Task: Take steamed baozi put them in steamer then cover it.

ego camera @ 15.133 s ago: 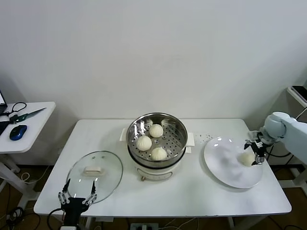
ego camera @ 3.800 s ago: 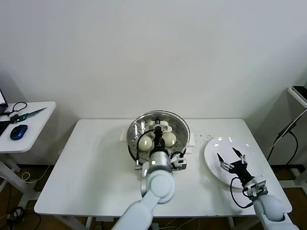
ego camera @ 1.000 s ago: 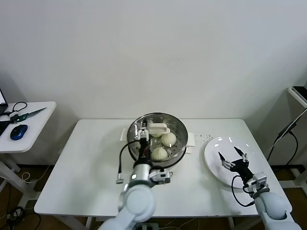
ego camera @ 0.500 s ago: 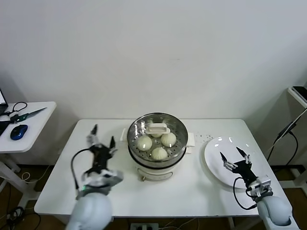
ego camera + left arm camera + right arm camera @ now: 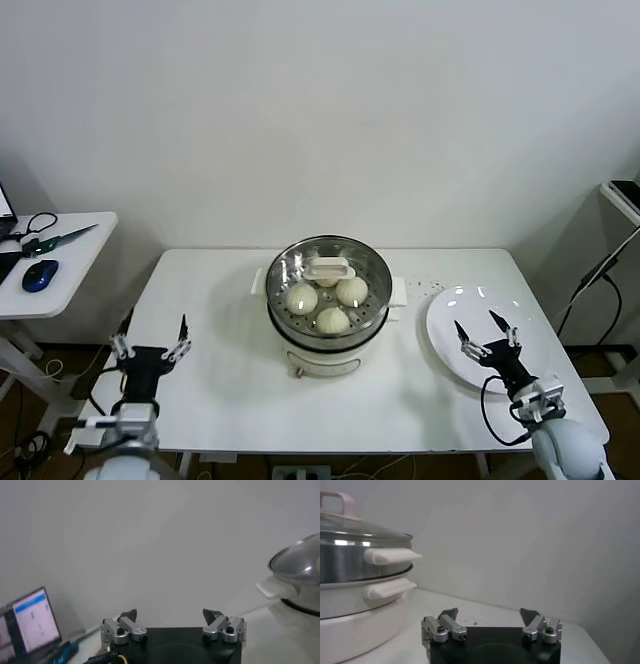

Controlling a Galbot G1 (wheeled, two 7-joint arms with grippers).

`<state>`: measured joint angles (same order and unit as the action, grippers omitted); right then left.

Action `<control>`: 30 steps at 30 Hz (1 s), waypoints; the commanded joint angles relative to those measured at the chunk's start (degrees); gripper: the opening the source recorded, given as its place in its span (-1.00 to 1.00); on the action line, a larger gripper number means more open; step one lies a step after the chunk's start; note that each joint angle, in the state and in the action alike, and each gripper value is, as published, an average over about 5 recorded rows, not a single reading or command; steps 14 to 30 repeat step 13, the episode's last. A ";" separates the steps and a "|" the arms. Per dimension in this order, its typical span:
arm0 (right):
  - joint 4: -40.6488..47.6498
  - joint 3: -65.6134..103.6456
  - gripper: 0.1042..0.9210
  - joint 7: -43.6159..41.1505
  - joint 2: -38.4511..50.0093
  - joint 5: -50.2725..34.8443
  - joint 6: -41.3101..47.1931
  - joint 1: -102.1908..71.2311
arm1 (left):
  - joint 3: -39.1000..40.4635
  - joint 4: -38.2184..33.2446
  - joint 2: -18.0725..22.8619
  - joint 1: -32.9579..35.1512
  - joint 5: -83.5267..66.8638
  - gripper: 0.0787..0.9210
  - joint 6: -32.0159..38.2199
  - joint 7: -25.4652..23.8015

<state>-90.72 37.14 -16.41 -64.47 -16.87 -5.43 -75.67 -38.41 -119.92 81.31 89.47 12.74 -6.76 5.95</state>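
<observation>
The steamer (image 5: 328, 300) stands mid-table on its white pot base. The glass cover (image 5: 328, 278) with its white handle sits on top of it. Through the glass I see three baozi (image 5: 333, 302); a fourth is partly hidden under the handle. My left gripper (image 5: 150, 341) is open and empty, high over the table's front left, apart from the steamer. My right gripper (image 5: 486, 335) is open and empty over the white plate. The left wrist view shows open jaws (image 5: 170, 615) with the covered steamer (image 5: 298, 572) off to one side. The right wrist view shows open jaws (image 5: 490, 613) and the steamer (image 5: 360, 580).
An empty flat white plate (image 5: 450, 320) lies at the table's right. A side table (image 5: 70, 250) with a blue mouse (image 5: 38, 275) and cables stands to the left. A laptop screen (image 5: 31, 622) shows in the left wrist view.
My left gripper has let go of the cover, now on the steamer, and drawn back from the steamer to the table's front left. The right gripper has moved across and a little up.
</observation>
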 commanded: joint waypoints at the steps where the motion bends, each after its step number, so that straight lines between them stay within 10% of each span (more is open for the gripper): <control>1: -2.34 0.66 0.76 0.18 -0.79 -0.44 -0.40 -2.12 | -7.33 3.04 3.39 5.02 -14.60 0.77 11.51 -1.22; 30: -3.39 1.77 0.76 0.12 -1.00 -0.41 -0.46 -3.29 | -5.08 0.56 3.44 7.05 -14.68 0.77 11.10 -1.21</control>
